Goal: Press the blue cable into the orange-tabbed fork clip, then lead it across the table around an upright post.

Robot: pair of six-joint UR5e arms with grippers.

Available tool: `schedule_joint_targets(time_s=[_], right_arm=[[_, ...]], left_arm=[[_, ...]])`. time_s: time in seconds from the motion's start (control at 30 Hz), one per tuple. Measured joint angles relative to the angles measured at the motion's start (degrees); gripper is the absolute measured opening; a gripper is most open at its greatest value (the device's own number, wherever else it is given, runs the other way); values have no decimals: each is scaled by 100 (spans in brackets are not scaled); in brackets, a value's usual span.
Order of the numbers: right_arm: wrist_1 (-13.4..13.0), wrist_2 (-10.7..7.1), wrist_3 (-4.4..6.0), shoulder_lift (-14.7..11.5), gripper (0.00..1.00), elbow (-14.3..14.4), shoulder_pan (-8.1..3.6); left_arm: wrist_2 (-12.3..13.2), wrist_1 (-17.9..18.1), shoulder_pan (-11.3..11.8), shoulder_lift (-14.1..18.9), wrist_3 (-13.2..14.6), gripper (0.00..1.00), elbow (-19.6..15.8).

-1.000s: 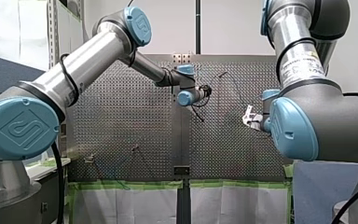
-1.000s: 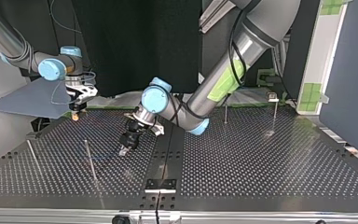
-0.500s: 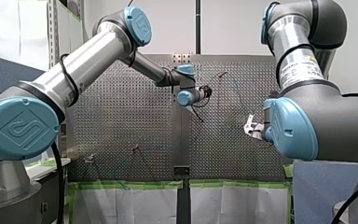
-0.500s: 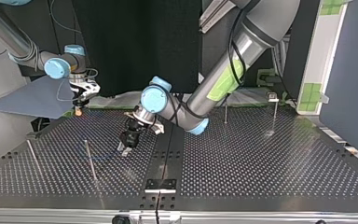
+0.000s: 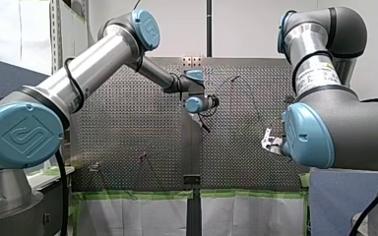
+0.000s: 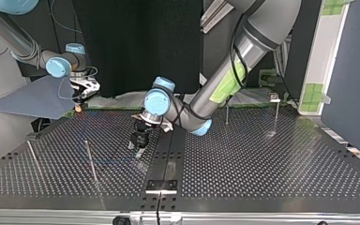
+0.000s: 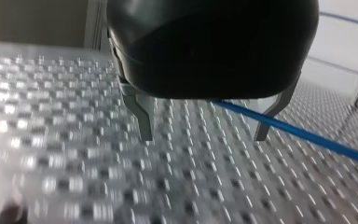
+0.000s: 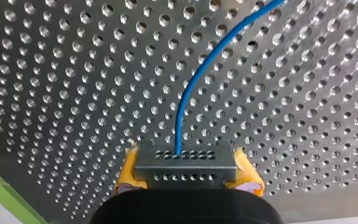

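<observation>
The blue cable (image 8: pixel 191 93) has one end pinched in my right gripper (image 8: pixel 186 163). Its fingers are closed on it, with the yellow pads (image 8: pixel 127 177) sticking out on either side. From there the cable curves away over the perforated worktop (image 6: pixel 262 164).

Further along, the same cable runs through the gap of my left gripper (image 7: pixel 205 138), right by one of the metal fingers (image 7: pixel 142 116). I honestly can't tell if it touches that one. Those fingers are spread wide apart, so nothing is gripped on that side.

Placing things off the upright post (image 6: pixel 90 161) in the top view:
- My left gripper is near the post, on the side toward the dark strip (image 6: pixel 168 159) down the worktop's middle, and it points down at the surface.
- My right gripper is well apart from the post, beyond it at the worktop's far edge.
- The cable is too faint there to trace where it runs relative to the post.
</observation>
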Motion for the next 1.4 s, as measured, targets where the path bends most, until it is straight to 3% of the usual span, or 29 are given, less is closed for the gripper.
schedule_joint_targets(time_s=[0.27, 0.63, 0.97, 1.4], right_arm=[[-57, 41, -122, 102, 0, 52, -95], [-194, 88, -131, 486, 0, 62, -166], [-441, 257, -120, 1024, 0, 61, -135], [-815, 316, -120, 1758, 0, 61, -98]], left_arm=[[-100, -42, 29, -112, 108, 100, 0], [-172, -18, 34, -115, 121, 100, 2], [-165, -37, 31, -116, 122, 100, 2], [-136, -48, 31, -119, 122, 100, 0]])
